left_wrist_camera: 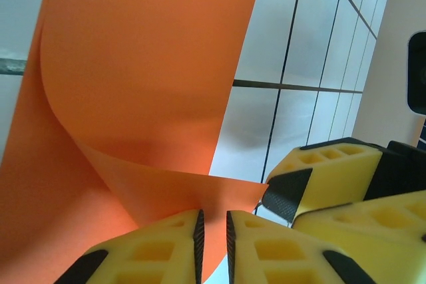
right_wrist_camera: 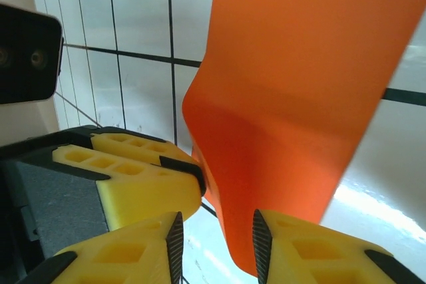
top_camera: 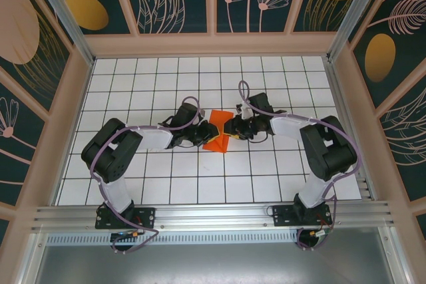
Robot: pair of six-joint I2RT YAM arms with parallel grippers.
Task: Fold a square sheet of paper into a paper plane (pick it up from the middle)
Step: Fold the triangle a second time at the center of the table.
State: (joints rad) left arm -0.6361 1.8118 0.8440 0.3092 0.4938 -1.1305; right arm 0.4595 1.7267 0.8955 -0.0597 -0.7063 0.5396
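White tabletop (top_camera: 133, 164) lies beneath the square sheet of paper (top_camera: 216, 139); your left hand (left_wrist_camera: 213, 234) is slightly open around its curled edge, your right hand (right_wrist_camera: 214, 244) straddles it, fingers parted.

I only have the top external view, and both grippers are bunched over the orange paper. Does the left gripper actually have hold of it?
Observer: From the left wrist camera, the left gripper has its jaws almost closed, and the orange sheet runs into the narrow slit between them.
Operator: And the right one, same gap?
Observer: No. On its wrist camera the right gripper stands wider, and the sheet hangs between its jaws with a bare gap on one side.
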